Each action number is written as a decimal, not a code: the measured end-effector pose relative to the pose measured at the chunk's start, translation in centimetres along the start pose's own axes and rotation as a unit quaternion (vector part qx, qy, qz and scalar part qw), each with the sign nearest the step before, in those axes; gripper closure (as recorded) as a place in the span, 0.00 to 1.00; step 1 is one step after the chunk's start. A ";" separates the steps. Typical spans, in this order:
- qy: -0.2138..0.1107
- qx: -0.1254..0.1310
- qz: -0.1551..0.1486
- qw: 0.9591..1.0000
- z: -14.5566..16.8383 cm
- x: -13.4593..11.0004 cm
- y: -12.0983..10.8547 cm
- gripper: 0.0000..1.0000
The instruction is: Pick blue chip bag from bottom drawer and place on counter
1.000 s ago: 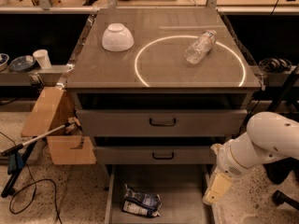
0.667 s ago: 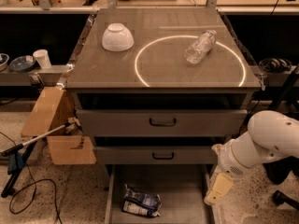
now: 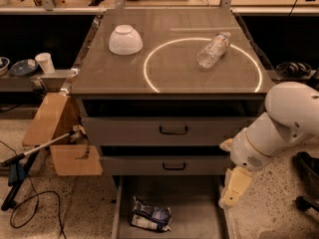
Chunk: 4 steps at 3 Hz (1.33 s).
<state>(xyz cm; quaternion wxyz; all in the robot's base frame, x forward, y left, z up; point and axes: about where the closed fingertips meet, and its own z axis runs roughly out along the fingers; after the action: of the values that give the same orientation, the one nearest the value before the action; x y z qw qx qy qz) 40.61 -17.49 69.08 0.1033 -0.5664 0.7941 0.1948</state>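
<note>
The blue chip bag (image 3: 151,216) lies crumpled on the grey floor of the open bottom drawer (image 3: 199,203), near its front left. My gripper (image 3: 233,189) hangs at the end of the white arm (image 3: 279,123), just over the drawer's right edge and well to the right of the bag, pointing down. It holds nothing that I can see. The counter (image 3: 119,71) above bears a bright white ring (image 3: 149,78).
A white upturned bowl (image 3: 125,39) and a clear plastic bottle (image 3: 213,49) lie on the counter. Two shallower drawers with black handles (image 3: 173,130) sit above the bottom one. A cardboard box (image 3: 55,133), a stick and cables lie on the floor at the left.
</note>
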 end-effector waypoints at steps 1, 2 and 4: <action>-0.007 0.002 -0.007 1.000 1.0 -0.2 0.3 0.00; -0.021 0.013 -0.018 1.000 3.4 -0.6 0.0 0.00; -0.063 0.003 -0.016 0.998 12.1 0.2 -3.4 0.00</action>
<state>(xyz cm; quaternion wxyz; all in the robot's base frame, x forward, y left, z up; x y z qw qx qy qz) 43.04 -13.47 57.43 0.1576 -0.5652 0.7775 0.2262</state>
